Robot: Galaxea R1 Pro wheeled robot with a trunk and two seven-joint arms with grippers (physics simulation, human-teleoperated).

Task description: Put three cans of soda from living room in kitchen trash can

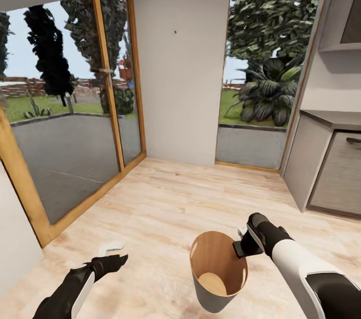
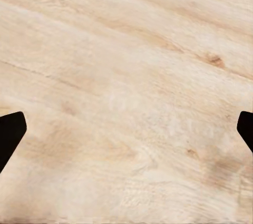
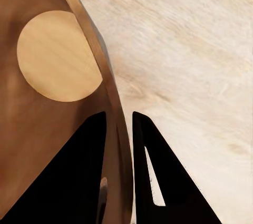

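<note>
Room: the kitchen, with a pale wood floor (image 1: 200, 199), tall wood-framed glass doors (image 1: 75, 108) at 10 o'clock giving onto a garden, a plain wall at 12 o'clock, and a second glass pane with a leafy plant behind it at 1 o'clock.
Worktop: a brownish-grey worktop (image 1: 336, 117) over grey cabinets (image 1: 326, 169) at 3 o'clock.
Tash can: the tash can (image 1: 213, 299) is at 6 o'clock in the head view, tilted, grey outside and wood-brown inside; its round pale bottom is bare in the head view and the right wrist view (image 3: 58, 55).
Right claw: the right claw (image 1: 239, 248) is at the can's rim on its 2 o'clock side. In the right wrist view (image 3: 119, 145) one finger lies inside the can wall and the other outside, the thin rim pinched between them, so the claw is clenched on the tash can.
Left claw: the left claw (image 1: 116, 261) is low at 7 o'clock, well apart from the can. In the left wrist view its dark fingertips (image 2: 9, 132) sit at opposite edges with bare floor (image 2: 126, 97) between them, so it is released and carries nothing.
Floor object: a small whitish thing (image 1: 111, 247) lies just beyond the left claw; I cannot tell what it is.
</note>
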